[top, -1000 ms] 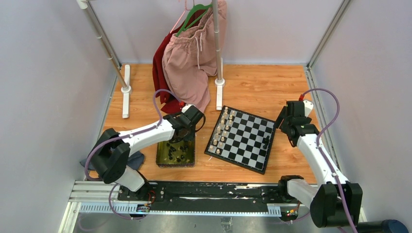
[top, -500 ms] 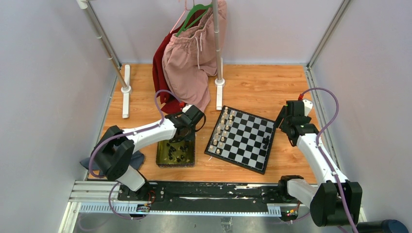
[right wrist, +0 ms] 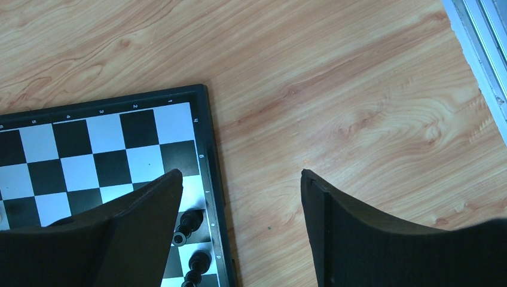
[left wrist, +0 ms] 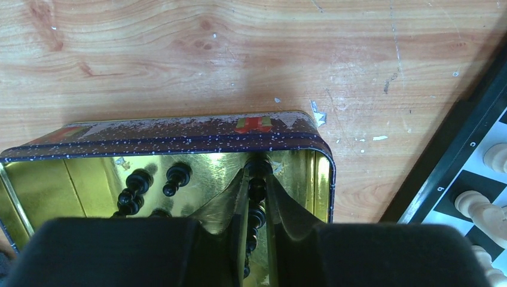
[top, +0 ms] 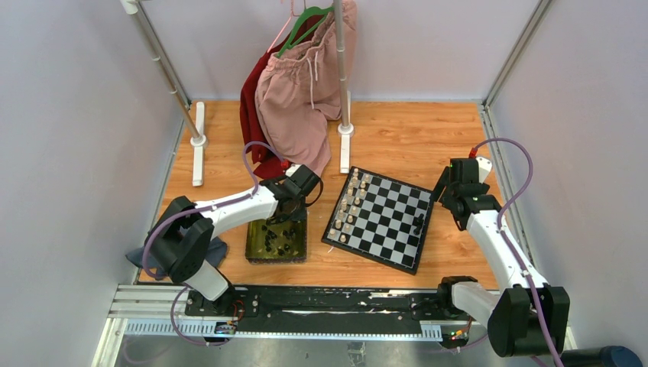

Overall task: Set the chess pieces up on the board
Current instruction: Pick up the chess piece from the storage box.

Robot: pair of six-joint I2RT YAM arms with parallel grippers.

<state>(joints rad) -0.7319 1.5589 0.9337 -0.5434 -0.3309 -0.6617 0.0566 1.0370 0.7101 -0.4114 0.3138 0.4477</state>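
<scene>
The left gripper [top: 283, 216] is being held low in the tray [top: 252, 258], barely shifted over the last second, beside the board [top: 390, 218]; in the left wrist view it is being narrowed around a black piece [left wrist: 257, 190], suggesting a pick-up; the right gripper [right wrist: 239, 179] is being held wide over the board's edge.

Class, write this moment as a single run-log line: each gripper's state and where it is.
left gripper: shut on black piece, inside tray | right gripper: open, empty, above board edge
</scene>
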